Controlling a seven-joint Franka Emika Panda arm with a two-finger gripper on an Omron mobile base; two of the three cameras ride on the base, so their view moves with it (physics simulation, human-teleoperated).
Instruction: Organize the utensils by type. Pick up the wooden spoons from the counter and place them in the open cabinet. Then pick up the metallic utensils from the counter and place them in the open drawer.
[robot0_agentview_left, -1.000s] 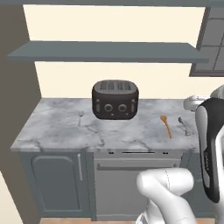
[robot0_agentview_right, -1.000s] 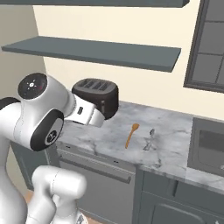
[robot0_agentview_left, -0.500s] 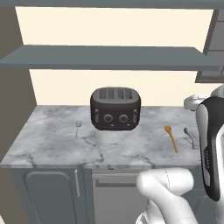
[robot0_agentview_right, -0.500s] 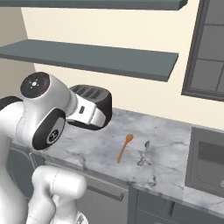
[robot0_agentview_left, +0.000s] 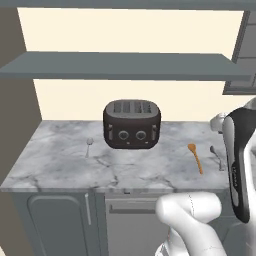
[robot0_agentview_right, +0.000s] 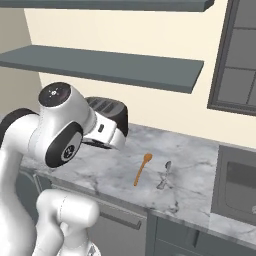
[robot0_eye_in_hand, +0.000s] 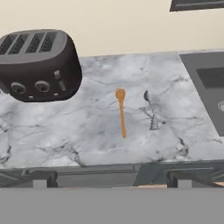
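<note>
wooden spoon (robot0_eye_in_hand: 121, 112): flat on tabletop (robot0_eye_in_hand: 87, 131), right of toaster (robot0_eye_in_hand: 39, 63)
metal spoon (robot0_eye_in_hand: 150, 109): just beside it
jaws: wide, holding nothing

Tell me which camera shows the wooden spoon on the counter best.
The hand view: the wooden spoon lies near the middle, whole, bowl toward the wall. The left base view has it small, beside the arm; the right base view shows it slanted, left of a metal spoon.

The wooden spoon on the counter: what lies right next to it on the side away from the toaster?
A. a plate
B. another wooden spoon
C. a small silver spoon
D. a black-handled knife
C: in the hand view a small silver spoon lies beside the wooden spoon, on the side away from the toaster.
</note>
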